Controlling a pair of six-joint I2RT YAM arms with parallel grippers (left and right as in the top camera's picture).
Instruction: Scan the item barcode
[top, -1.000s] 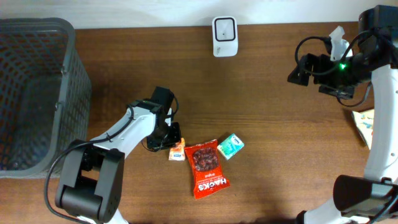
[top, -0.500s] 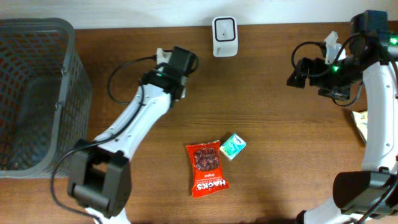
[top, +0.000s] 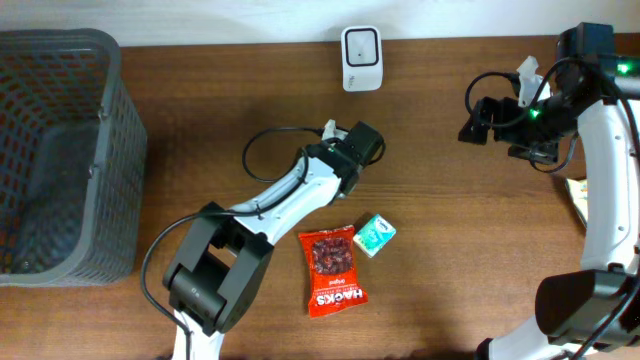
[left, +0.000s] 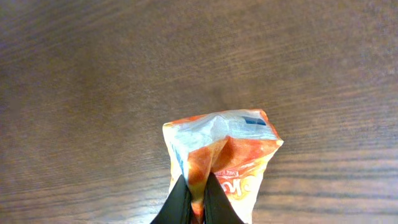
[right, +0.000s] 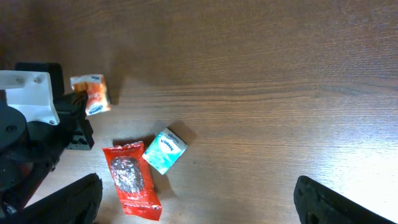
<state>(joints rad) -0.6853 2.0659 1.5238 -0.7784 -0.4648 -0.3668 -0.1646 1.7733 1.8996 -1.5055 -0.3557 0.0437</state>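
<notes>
Evidently, the left claw (left: 198, 190) pinches an orange sachet (left: 221, 146) by one end, leaving its printed faces free for the scanner (top: 360, 58); the right claw (right: 199, 200) gapes empty.

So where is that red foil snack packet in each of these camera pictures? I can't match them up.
Overhead: the red foil snack packet lies at bottom centre.
Left wrist: not in it; only the small orange-and-white packet shows, over brown wood.
Right wrist: the red foil snack packet lies at lower left.
Shared landmark: the teal tissue pack, beside its top-right corner in both of those views.
</notes>
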